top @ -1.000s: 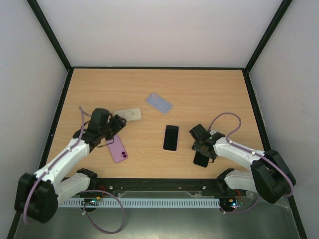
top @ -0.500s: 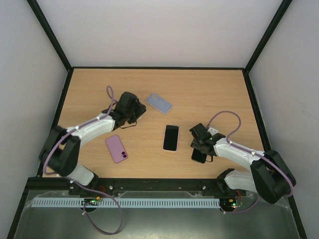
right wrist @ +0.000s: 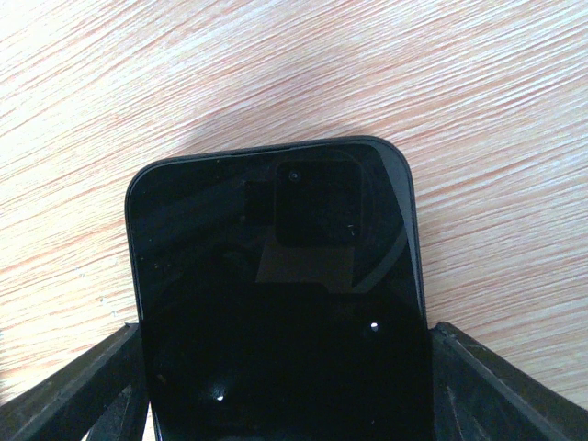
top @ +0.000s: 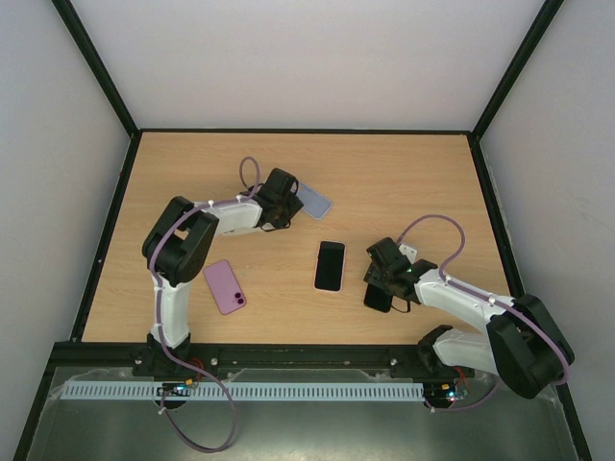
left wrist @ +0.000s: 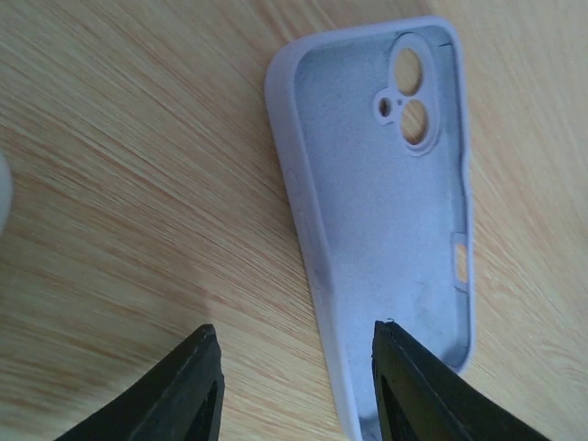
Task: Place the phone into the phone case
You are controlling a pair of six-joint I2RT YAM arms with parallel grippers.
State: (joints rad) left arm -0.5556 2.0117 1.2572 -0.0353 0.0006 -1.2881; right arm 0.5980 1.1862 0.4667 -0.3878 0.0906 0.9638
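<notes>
The left gripper is closing and empty, over one long edge of the case. The phone is pinched at its sides by the right gripper, well apart from the case. The hard, shiny black phone could be let slip. The soft lilac case, hollow side up, could be pushed away.

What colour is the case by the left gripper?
The case is pale lavender; left wrist view shows it best.

Wood table: lilac case, pink-rim phone
</notes>
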